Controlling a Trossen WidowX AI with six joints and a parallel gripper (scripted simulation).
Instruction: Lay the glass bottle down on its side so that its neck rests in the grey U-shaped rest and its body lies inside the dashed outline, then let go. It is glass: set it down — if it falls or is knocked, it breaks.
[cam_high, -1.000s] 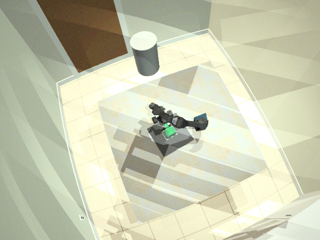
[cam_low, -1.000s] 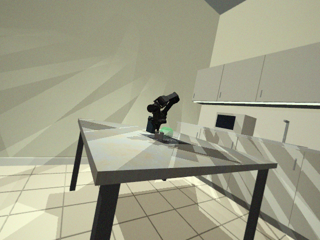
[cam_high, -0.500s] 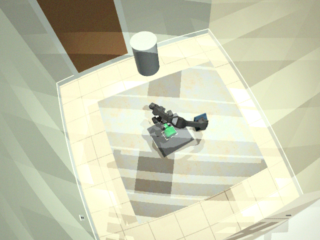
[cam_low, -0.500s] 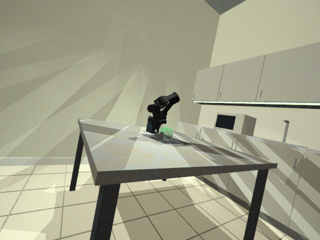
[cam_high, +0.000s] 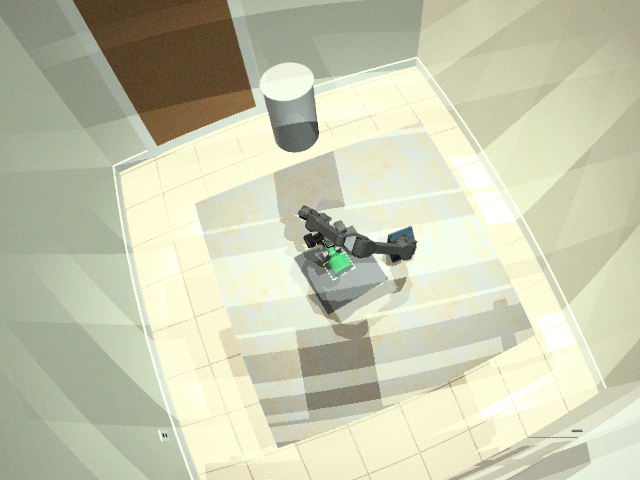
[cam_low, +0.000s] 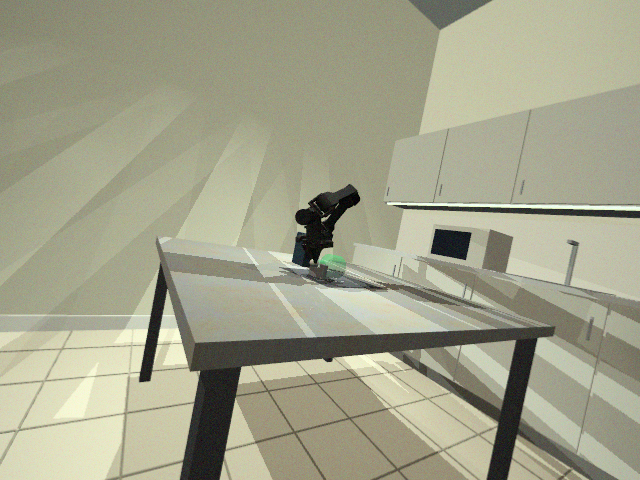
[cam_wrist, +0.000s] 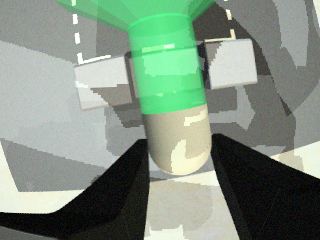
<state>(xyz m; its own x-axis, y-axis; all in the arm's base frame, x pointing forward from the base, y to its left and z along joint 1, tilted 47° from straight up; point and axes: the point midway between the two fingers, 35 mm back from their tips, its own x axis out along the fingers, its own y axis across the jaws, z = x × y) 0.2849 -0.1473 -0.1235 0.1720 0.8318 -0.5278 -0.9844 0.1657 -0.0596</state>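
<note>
The bottle (cam_high: 339, 263) (cam_low: 333, 264) (cam_wrist: 167, 65) is held on its side by the gripper (cam_high: 321, 240) (cam_low: 313, 263) (cam_wrist: 179, 144), whose dark fingers are closed on the tan end of the neck, one on either side; the green body is seen from above over the dashed outline (cam_high: 348, 272) (cam_wrist: 77, 40), largely within it, and the neck is placed between the two uprights of the rest (cam_low: 319, 271) (cam_wrist: 231, 64); whether the neck is borne by the rest or held slightly above it cannot be told. Beneath them a grey mat (cam_high: 356, 289) (cam_wrist: 45, 170) is laid on the table (cam_high: 434, 294) (cam_low: 310, 343); the gripper is carried by the dark arm (cam_high: 330, 230) (cam_low: 330, 200), which is bent above the table; a blue block (cam_high: 401, 236) (cam_low: 298, 250) is seen beside the arm's base.
</note>
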